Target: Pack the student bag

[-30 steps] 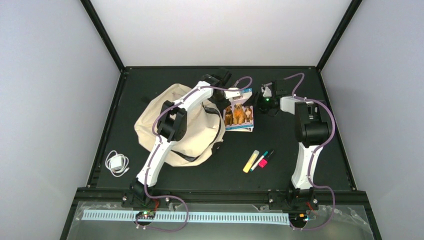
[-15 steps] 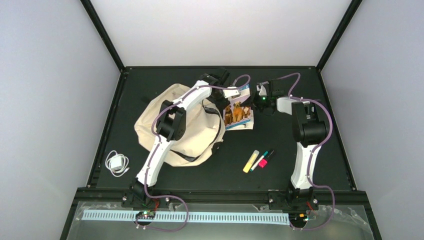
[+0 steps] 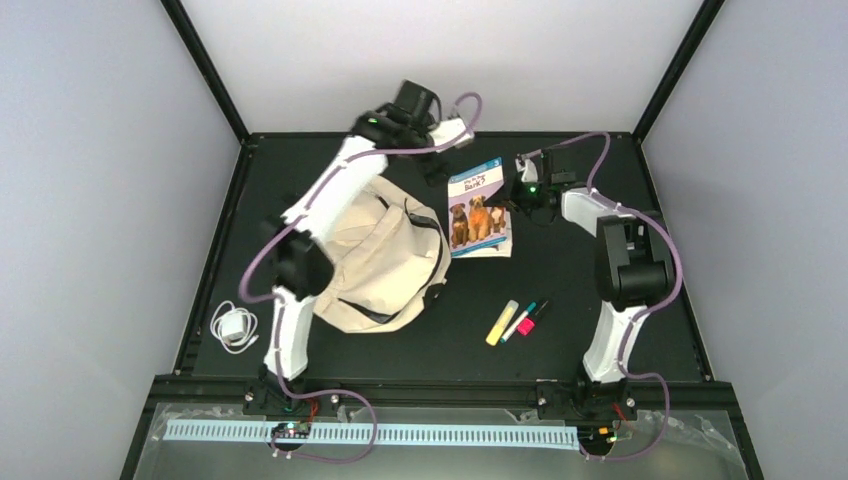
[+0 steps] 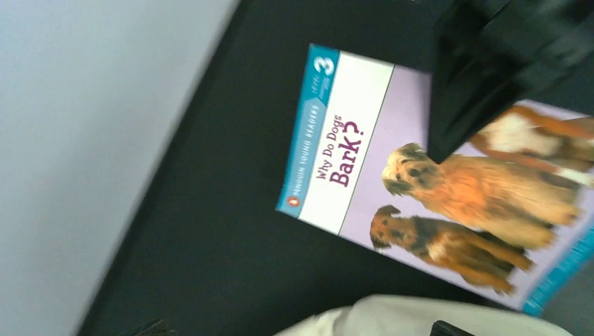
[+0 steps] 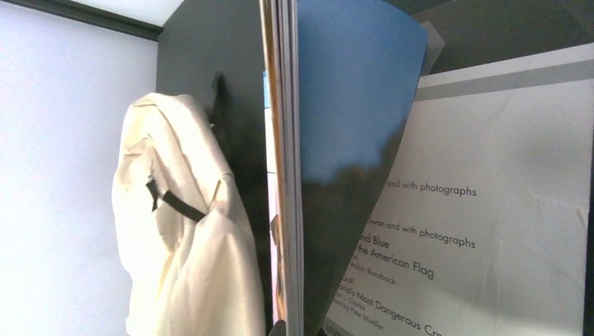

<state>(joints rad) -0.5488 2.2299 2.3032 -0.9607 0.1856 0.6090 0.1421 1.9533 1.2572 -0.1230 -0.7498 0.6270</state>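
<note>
Top view: right claw (image 3: 513, 195) at edge of book (image 3: 478, 210), beside bag (image 3: 375, 265). Only the right wrist shows pages pinched tight. Left claw (image 3: 437, 168) wide, empty.

- Left arm (image 3: 330, 192), right arm (image 3: 622, 318): white link shells, black joint housings.
- Purple cable (image 3: 374, 430) looped along each arm.
- Green light (image 3: 533, 188) at right wrist.
- Left gripper (image 4: 438, 241) black, angular.

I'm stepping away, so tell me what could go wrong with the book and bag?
The right gripper pinches only the edge of the book, and its pages fan in the wrist view: it may slip or bend. The student bag lies slumped with no open mouth showing, so the book could snag.
</note>
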